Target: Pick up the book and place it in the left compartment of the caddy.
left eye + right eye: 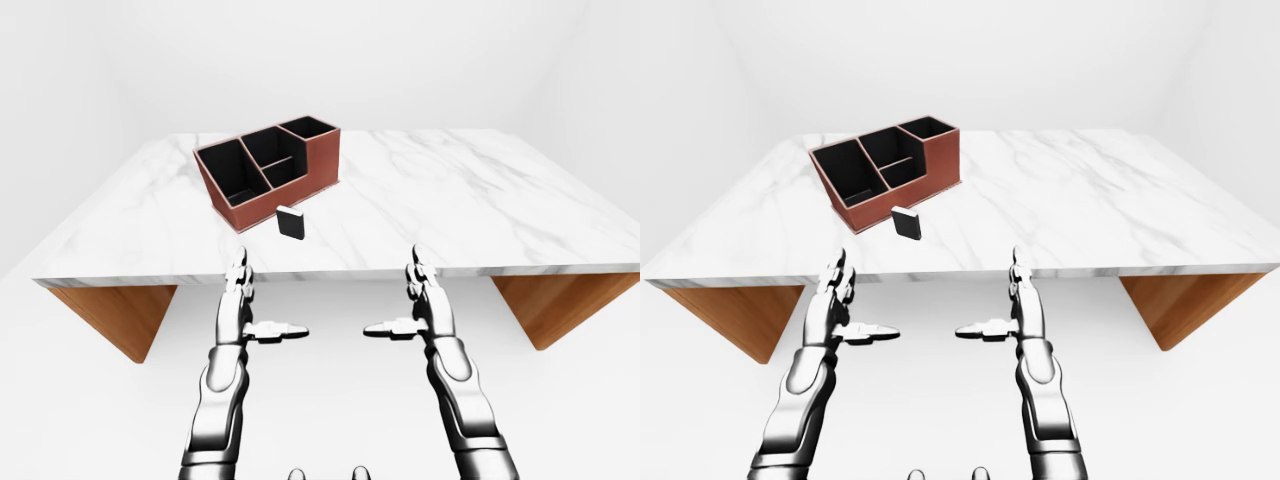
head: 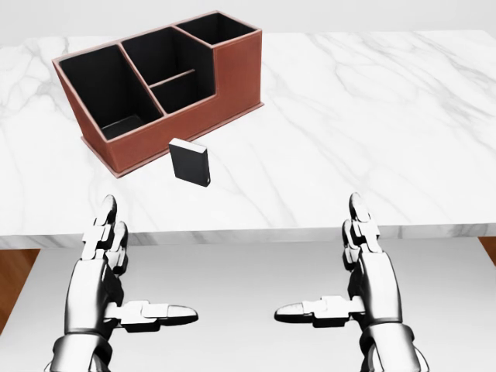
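In the head view, the robot's silver three-finger left hand is spread wide, fingers pointing up the picture and thumb stretched toward the middle, holding nothing; its forearm is cut off by the bottom edge. Above it, on the white marble-patterned table, sits the reddish-brown rectangular caddy with black-lined compartments, turned at an angle; its deep floors are dark and hard to read. The small black upright book stands on the tabletop just below the caddy's lower wall, apart from both hands; no cover detail can be made out. Farther right, the matching silver right hand is likewise splayed and empty, below the table's near edge.
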Robot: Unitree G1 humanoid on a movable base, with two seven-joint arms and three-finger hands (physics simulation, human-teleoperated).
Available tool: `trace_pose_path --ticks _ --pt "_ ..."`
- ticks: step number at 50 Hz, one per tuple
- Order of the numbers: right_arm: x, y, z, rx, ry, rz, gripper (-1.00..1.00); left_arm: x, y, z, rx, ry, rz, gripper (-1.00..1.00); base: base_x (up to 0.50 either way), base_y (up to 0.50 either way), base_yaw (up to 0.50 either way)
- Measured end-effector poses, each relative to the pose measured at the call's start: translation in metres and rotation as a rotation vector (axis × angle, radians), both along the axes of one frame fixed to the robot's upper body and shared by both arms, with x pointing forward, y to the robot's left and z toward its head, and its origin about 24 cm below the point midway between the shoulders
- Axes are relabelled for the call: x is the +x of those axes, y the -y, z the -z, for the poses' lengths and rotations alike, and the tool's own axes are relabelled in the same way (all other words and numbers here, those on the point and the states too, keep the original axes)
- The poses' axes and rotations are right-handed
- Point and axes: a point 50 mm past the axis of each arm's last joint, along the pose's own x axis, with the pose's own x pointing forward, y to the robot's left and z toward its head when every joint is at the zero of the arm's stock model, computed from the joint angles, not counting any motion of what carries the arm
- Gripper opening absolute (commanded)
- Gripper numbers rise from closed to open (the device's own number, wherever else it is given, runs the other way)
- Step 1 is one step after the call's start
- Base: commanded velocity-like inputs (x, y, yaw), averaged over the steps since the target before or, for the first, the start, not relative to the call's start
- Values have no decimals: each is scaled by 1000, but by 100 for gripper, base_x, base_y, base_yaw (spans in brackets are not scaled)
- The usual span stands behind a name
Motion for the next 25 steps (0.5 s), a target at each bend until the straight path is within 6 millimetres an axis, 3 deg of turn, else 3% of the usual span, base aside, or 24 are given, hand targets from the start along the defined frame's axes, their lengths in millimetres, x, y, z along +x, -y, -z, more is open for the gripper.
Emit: trace_pose_path --ticks 25 --pt "2 10 -14 -90 4 23 100 -4 -26 -20 -69 96 -73 100 0 0 0"
